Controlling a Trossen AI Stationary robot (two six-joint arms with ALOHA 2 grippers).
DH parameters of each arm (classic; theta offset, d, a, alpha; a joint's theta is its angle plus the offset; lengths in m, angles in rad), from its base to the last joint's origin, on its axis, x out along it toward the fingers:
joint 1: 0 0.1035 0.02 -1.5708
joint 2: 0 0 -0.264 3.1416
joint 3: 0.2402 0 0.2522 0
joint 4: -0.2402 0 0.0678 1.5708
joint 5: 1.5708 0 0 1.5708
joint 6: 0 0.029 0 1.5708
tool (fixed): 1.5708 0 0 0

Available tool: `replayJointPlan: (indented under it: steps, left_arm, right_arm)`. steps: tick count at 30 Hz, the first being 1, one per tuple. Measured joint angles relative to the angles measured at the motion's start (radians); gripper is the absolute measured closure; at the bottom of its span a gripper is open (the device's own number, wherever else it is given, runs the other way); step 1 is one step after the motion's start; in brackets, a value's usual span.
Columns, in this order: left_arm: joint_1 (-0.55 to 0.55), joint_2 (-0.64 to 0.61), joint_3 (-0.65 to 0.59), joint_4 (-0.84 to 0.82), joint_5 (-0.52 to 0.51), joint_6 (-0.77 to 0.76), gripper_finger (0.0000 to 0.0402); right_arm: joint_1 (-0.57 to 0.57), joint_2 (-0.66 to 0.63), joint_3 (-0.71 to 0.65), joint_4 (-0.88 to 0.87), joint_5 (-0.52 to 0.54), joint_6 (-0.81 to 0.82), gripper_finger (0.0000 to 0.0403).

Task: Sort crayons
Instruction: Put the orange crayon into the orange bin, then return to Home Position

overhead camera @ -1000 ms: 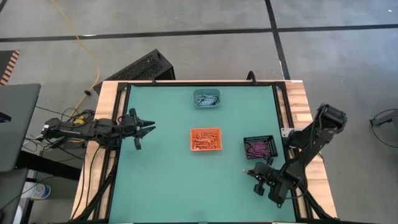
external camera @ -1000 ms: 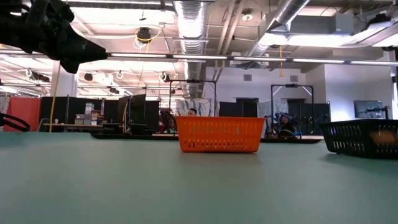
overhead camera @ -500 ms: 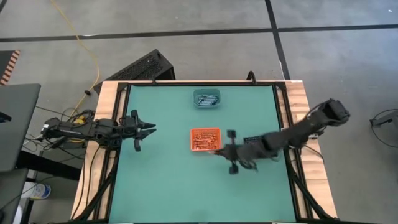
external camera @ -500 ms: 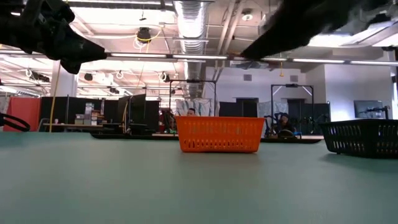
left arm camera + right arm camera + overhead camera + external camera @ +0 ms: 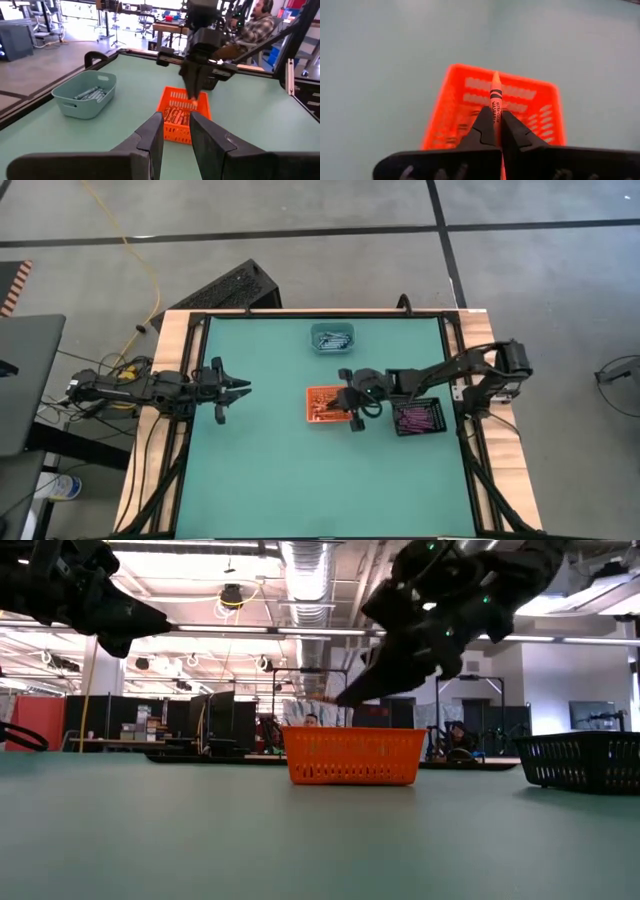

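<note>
Orange crayon (image 5: 495, 102) pinched above orange tray's (image 5: 451, 105) heaped orange crayons (image 5: 327, 403)

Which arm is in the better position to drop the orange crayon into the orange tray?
The right. Its gripper already holds the orange crayon above the orange tray. The left gripper waits empty at the table's left side.

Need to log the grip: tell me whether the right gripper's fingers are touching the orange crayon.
Touching. In the right wrist view the right gripper is shut on the orange crayon, both fingers pressed against its sides, above the orange tray.
</note>
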Motion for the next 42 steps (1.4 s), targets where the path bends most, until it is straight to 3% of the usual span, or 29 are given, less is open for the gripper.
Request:
replayJointPlan:
  steps: [6, 16, 26, 30, 35, 42]
  left_arm:
    - [0.000, 0.000, 0.000, -0.001, 0.000, 0.001, 0.0319]
    - [0.000, 0.000, 0.000, 0.002, -0.005, 0.016, 0.0319]
    - [0.000, -0.050, 0.000, 0.001, -0.011, 0.033, 0.0319]
    - [0.000, -0.102, 0.001, 0.001, -0.011, 0.065, 0.0319]
    - [0.000, -0.133, 0.001, 0.000, -0.010, 0.080, 0.0319]
    - [0.000, -0.131, -0.022, 0.057, -0.002, 0.071, 0.0319]
  right_arm:
    - [-0.041, 0.007, 0.000, 0.015, 0.010, 0.014, 0.0369]
    - [-0.071, -0.107, 0.001, -0.061, -0.017, 0.069, 0.0301]
    - [-0.043, -0.474, 0.000, -0.402, -0.019, 0.139, 0.0309]
    - [-0.017, -0.606, -0.059, -0.420, 0.025, 0.175, 0.0321]
    - [0.027, -0.740, -0.224, -0.308, 0.145, 0.243, 0.0331]
    - [0.050, -0.856, -0.532, 0.147, 0.171, 0.352, 0.0332]
